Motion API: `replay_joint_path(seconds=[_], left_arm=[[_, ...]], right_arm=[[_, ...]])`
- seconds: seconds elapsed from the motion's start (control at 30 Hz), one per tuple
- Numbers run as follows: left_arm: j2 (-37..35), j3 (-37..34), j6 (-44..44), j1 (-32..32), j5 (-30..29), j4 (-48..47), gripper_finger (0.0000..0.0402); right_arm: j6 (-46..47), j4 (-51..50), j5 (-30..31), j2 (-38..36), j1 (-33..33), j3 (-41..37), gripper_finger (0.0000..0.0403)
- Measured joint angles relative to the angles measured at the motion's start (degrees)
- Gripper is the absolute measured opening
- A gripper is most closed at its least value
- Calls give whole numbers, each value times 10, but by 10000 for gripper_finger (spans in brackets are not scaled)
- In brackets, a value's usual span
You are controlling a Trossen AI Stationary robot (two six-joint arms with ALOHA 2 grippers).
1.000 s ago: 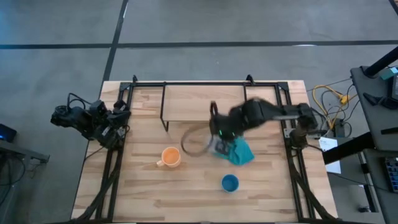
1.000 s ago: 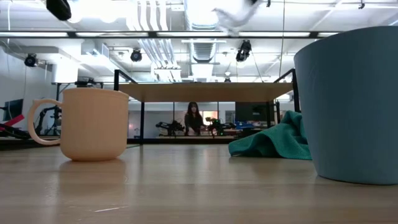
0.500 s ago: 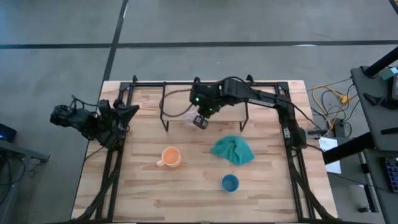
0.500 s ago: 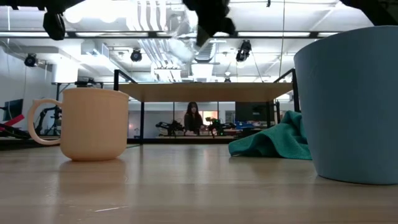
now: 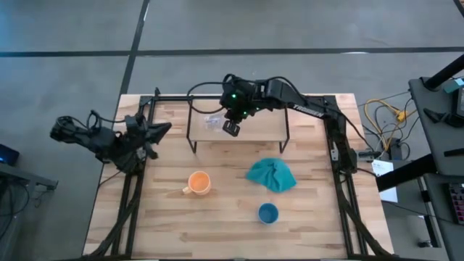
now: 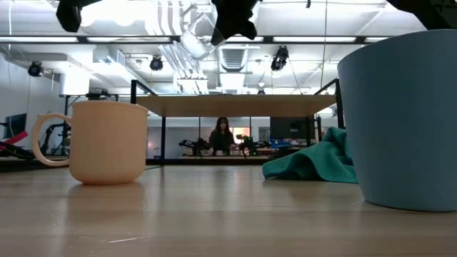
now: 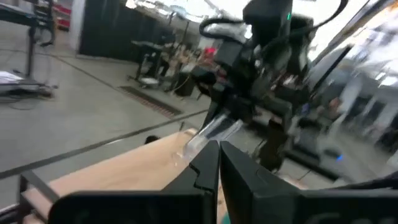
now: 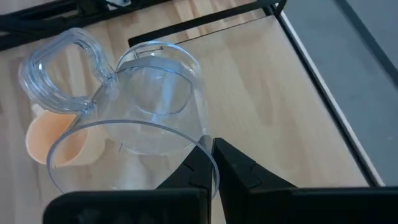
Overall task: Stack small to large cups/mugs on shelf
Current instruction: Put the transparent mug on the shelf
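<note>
My right gripper (image 5: pixel 230 128) hangs over the light-wood shelf (image 5: pixel 265 125) and is shut on a clear glass cup (image 5: pixel 212 121) with a handle. The cup also shows in the low view (image 6: pixel 196 43), well above the shelf (image 6: pixel 235 106). The orange mug (image 5: pixel 199 182) and the blue cup (image 5: pixel 267 212) stand upright on the table nearer the front. My left gripper (image 5: pixel 164 129) is shut and empty at the table's left, level with the shelf's left end. My right gripper pinches the glass cup's wall at its rim (image 8: pixel 200 138), on the side away from the handle (image 8: pixel 59 71). One finger seems to be inside and one outside. The cup is lifted clear of the shelf and tilted, its mouth toward the gripper.
A teal cloth (image 5: pixel 272 175) lies crumpled on the table in front of the shelf, between the orange mug and the table's right side. Black frame rails (image 5: pixel 132 196) run along the left and right edges. A person (image 6: pixel 222 135) is far off in the room.
My right gripper has carried the glass cup from above the teal cloth toward the table's far edge and left, and now holds it over the shelf's left part. My left arm has swung its gripper out toward the shelf.
</note>
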Motion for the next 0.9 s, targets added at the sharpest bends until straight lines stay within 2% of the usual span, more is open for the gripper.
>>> replay_joint_path(seconds=[0.23,0.37,0.6,0.8,0.9], left_arm=[[56,70,26,8,-4,-9,0],[75,119,27,8,-4,-97,0],[130,186,26,9,32,-244,0],[170,214,-11,20,98,-252,0],[183,220,-12,27,103,-249,10]], right_arm=[[-14,-13,0,0,-8,0,9],[-19,-33,-9,0,-7,0,8],[-24,-73,-10,0,-2,0,8],[-29,-70,-40,0,11,0,8],[-30,-67,-50,1,19,0,8]])
